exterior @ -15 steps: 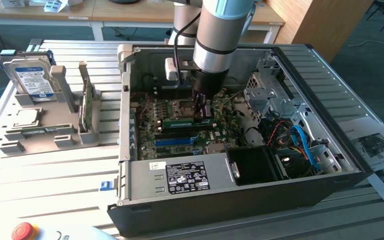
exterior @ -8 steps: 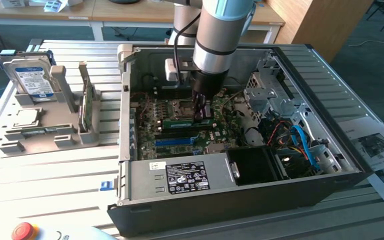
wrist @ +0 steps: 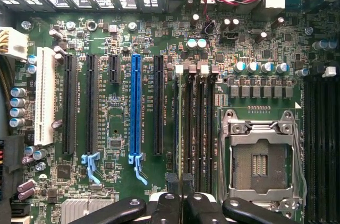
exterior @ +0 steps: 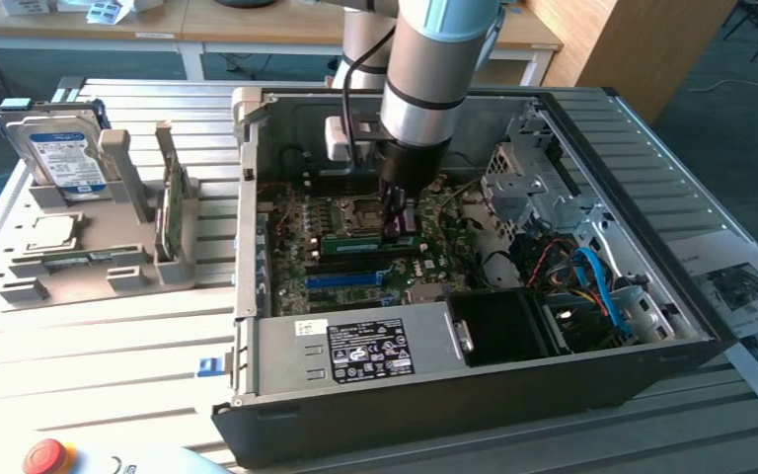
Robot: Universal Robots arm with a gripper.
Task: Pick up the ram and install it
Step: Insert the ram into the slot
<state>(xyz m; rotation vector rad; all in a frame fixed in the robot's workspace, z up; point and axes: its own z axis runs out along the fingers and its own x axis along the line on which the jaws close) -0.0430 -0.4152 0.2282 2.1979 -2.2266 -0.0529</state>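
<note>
Gripper (exterior: 401,219) is down inside the open computer case (exterior: 485,395), over the motherboard (exterior: 293,247). Fingers (wrist: 171,205) are nearly together; we read them as clamped on the thin top edge of the ram (exterior: 356,240), which sits on edge at a memory slot beside the CPU socket (wrist: 260,163). Gripped from above so the edge lines up with the slot, we judge; fully seated or not, we can't tell. Another green stick (exterior: 169,212) stands in the grey holder (exterior: 115,272) on the worktop (exterior: 90,346).

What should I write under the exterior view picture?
Robot gripper, deep in the open computer case, holds the green ram down at the motherboard.
</note>
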